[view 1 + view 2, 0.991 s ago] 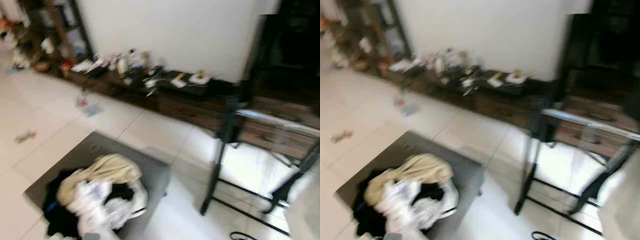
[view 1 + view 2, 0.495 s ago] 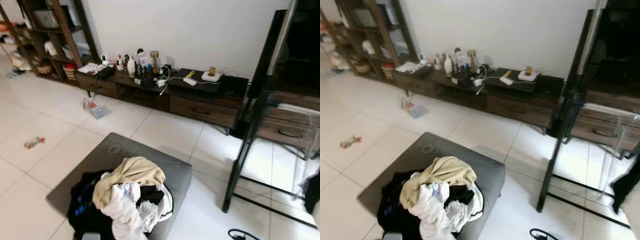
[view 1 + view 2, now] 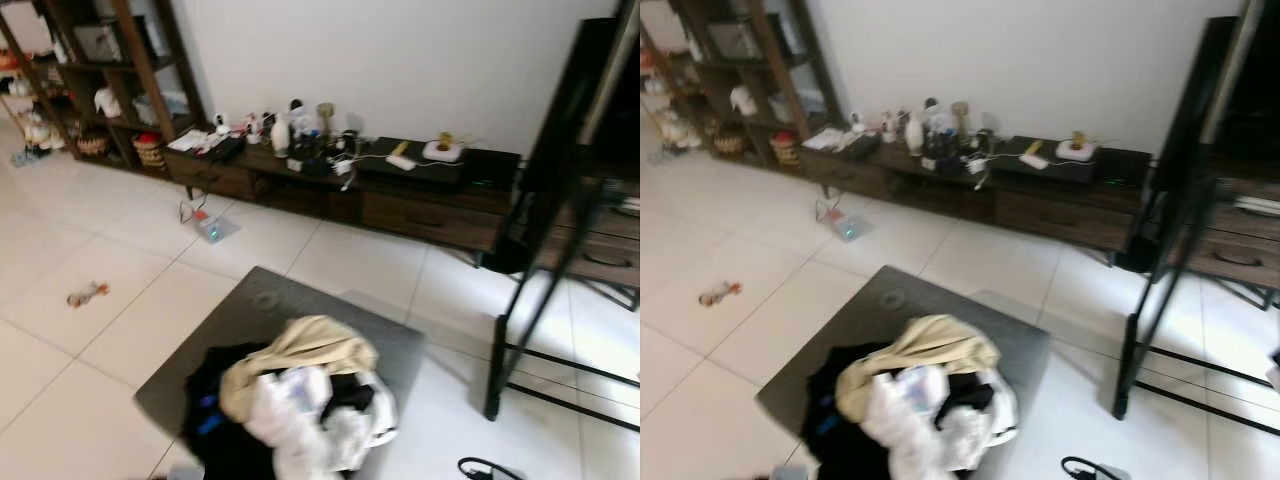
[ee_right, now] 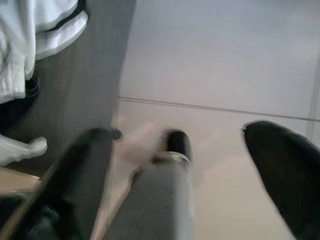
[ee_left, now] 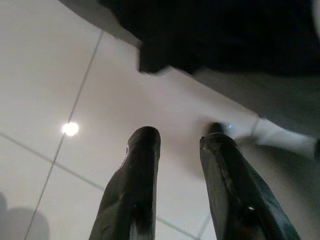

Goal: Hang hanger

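Two of my black fingers, the left fingers (image 5: 180,137), hang low with the arm pointing down at the white tiled floor (image 5: 40,60), a narrow gap between them and nothing in it. At the top of that wrist view sits the dark edge of the grey ottoman (image 3: 250,330), blurred.

My right fingers (image 4: 177,131) are spread wide, also aimed at the floor beside the ottoman. A blurred grey bar (image 4: 160,200) with a dark tip lies in the gap, touching neither finger. I cannot tell whether it is the hanger.

From my head, the clothes pile (image 3: 300,400) fills the lower middle. The black garment rack (image 3: 520,260) stands at the right, cut off by the frame edge.
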